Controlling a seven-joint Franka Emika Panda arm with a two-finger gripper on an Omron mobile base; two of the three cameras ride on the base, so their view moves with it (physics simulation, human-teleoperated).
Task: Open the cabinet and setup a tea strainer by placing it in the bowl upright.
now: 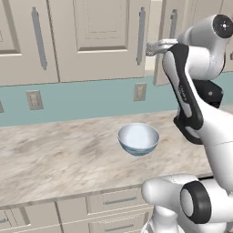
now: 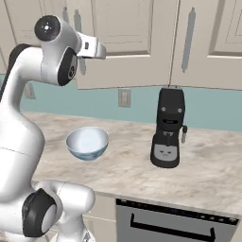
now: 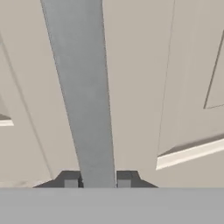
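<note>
The beige cabinet (image 1: 98,36) on the wall has its doors closed. In the hand view its long grey bar handle (image 3: 83,87) runs straight up between my two fingertips, which press on both sides of it. My gripper (image 3: 97,180) is shut on that handle, high above the counter (image 1: 149,49) (image 2: 101,51). The bowl (image 1: 139,139) (image 2: 87,142), white inside and pale blue outside, stands empty on the counter below the gripper. The tea strainer is hidden.
A black coffee machine (image 2: 168,134) stands on the marble counter (image 1: 54,159) to the right of the bowl. Wall outlets (image 1: 139,92) sit on the teal backsplash. Drawers (image 1: 113,202) and a dark appliance front (image 2: 175,222) lie under the counter edge.
</note>
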